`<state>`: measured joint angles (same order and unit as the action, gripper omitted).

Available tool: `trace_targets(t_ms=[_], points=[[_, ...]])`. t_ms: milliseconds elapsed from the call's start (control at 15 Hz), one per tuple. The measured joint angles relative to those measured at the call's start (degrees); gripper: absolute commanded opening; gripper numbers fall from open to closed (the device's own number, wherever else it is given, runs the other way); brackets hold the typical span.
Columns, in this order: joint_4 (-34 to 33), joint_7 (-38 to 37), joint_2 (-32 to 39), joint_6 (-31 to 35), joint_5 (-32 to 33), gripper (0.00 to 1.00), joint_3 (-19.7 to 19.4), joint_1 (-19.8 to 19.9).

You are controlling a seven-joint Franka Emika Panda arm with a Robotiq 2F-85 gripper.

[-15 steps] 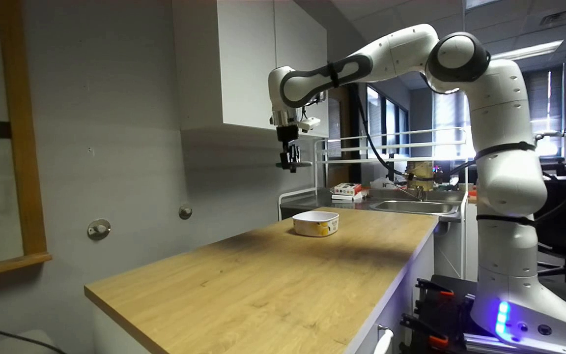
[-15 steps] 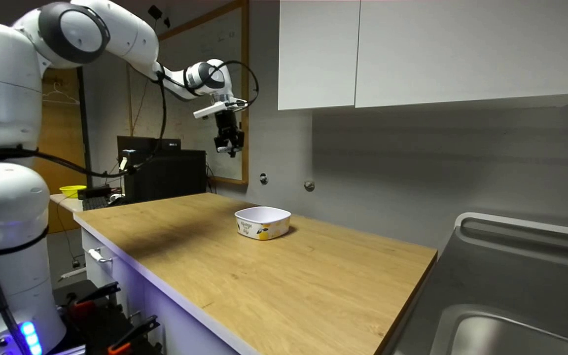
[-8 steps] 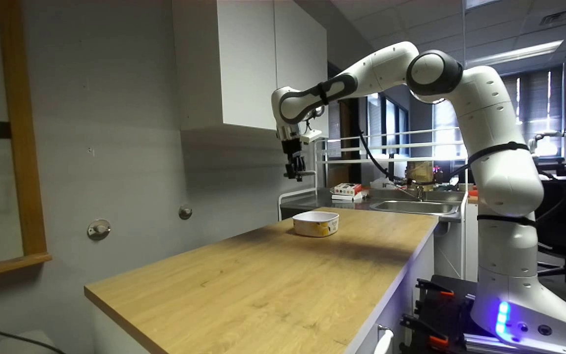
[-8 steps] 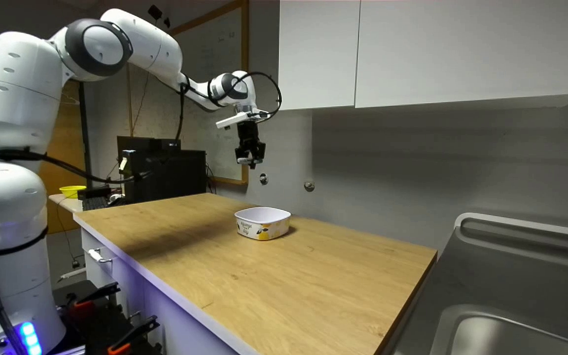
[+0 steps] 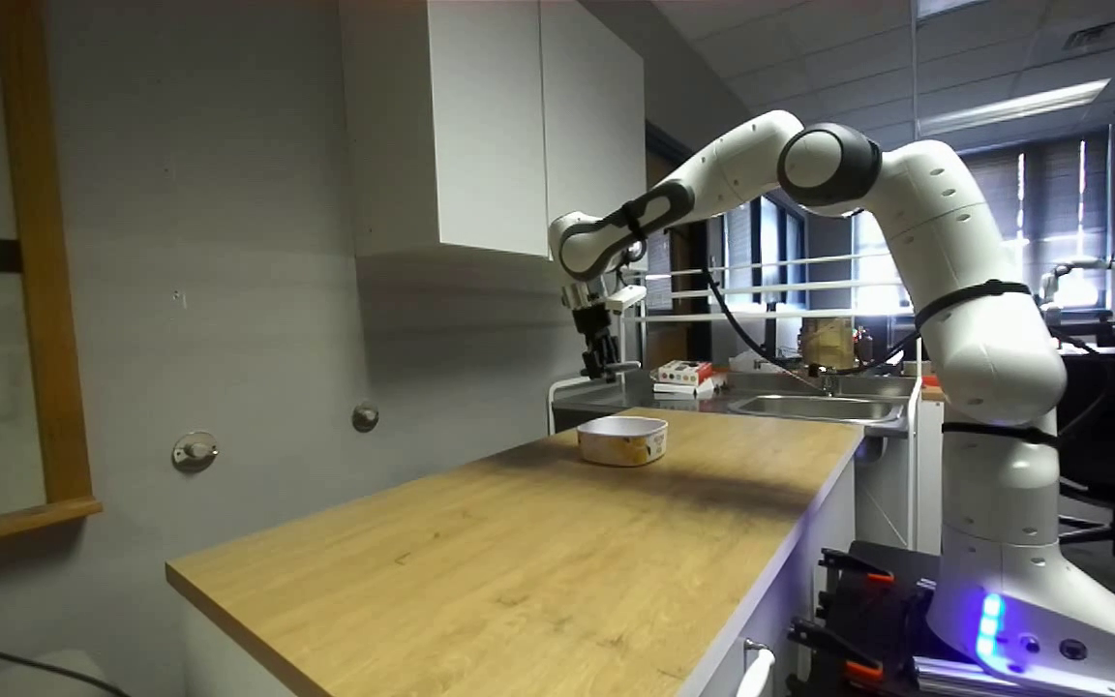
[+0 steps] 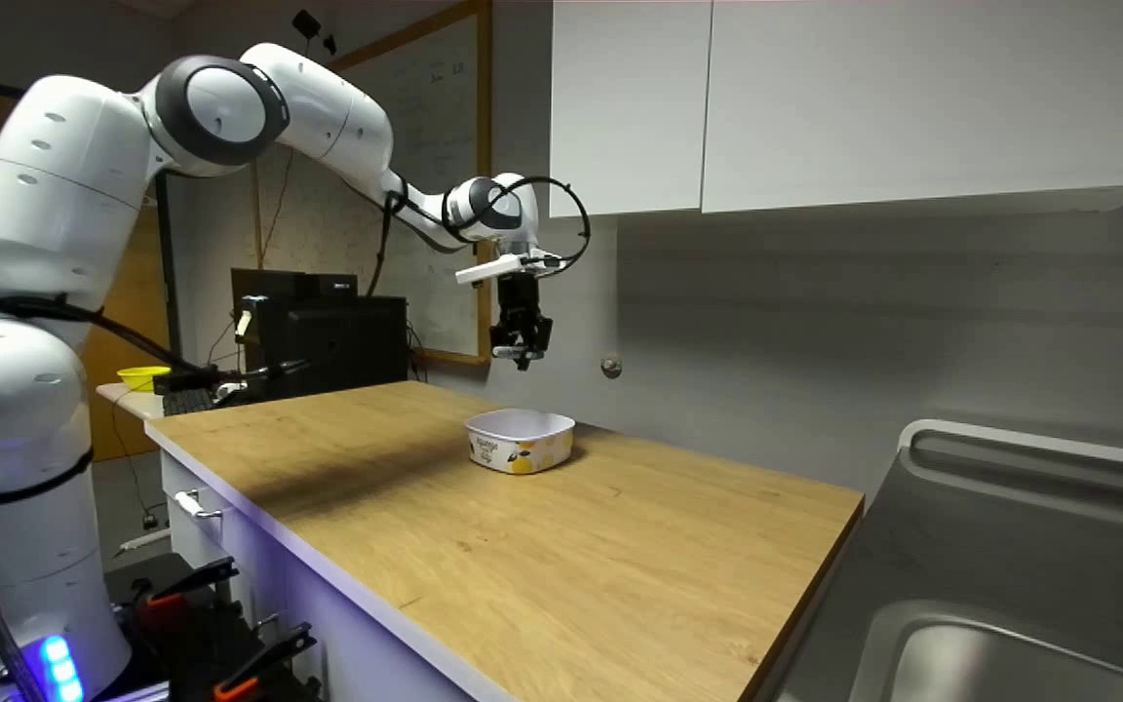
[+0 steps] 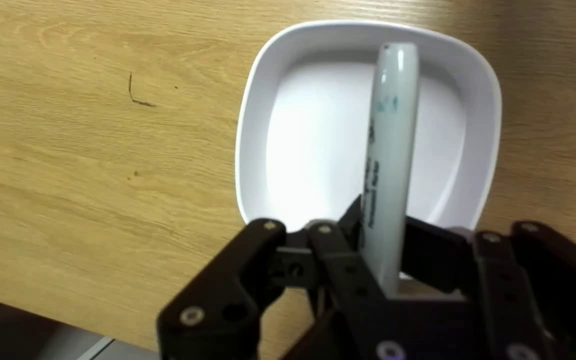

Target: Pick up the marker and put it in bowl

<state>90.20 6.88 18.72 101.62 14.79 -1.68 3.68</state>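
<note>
The bowl (image 5: 613, 449) is a low, rounded-square white bowl with yellow lemon prints on its outside. It stands upright on the wooden counter and also shows in an exterior view (image 6: 544, 452) and in the wrist view (image 7: 313, 145), where its inside is bare. My gripper (image 7: 383, 230) is shut on the marker (image 7: 392, 145), a pale grey-white pen with dark print and small green marks. The marker lies crosswise in the fingers; its lower end is hidden by the gripper. In both exterior views the gripper (image 5: 600, 372) (image 6: 521, 355) hangs above the bowl, apart from it.
The wooden counter (image 5: 499, 571) carries the bowl near the wall side. White wall cabinets (image 6: 864, 107) hang above the back of the counter. A metal sink (image 5: 814, 408) and a small box (image 5: 683, 373) lie beyond its end. A black monitor (image 6: 328, 341) stands behind.
My gripper has come down toward the bowl and moved rightward in both exterior views, with the marker still held. The bowl has not moved.
</note>
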Motion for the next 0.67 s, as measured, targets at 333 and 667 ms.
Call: trace_targets(t_ms=[333,667], points=[[1.9,0.3,3.1,2.2,0.0,0.02,-0.1,0.2],[3.8,0.3,5.8,4.3,0.0,0.28,-0.1,0.2]])
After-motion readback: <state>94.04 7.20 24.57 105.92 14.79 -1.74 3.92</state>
